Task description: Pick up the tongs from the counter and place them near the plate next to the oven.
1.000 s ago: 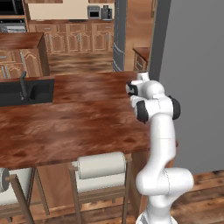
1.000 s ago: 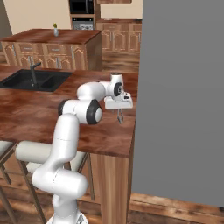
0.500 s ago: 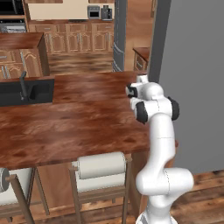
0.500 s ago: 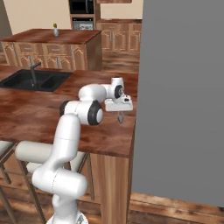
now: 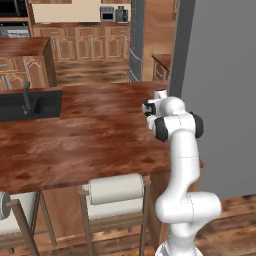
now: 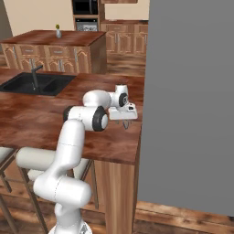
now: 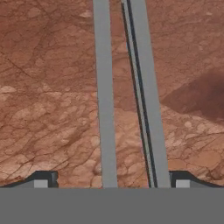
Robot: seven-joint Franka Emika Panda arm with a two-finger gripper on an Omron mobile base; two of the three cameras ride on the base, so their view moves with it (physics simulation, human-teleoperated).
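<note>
In the hand view, the grey metal tongs (image 7: 105,109) lie on the reddish-brown counter (image 7: 43,87), their two slim arms running from top to bottom. My gripper (image 7: 112,181) is open just above them, with one dark fingertip (image 7: 41,179) outside each arm. From the base cameras, the hand hangs low over the counter's (image 5: 75,140) right end, and the gripper (image 6: 125,122) points down at the wood. A black oven (image 6: 85,13) is built into the far wall. The plate is out of view.
A tall grey panel (image 6: 192,100) stands right beside the counter's right edge, close to the hand. A black sink with a faucet (image 5: 25,102) is set into the counter at the left. Stools (image 5: 115,192) stand along the front. Another wooden island (image 6: 50,39) lies behind.
The hand has sunk slightly toward the counter at its right end. The base and the rest of the scene have stayed still.
</note>
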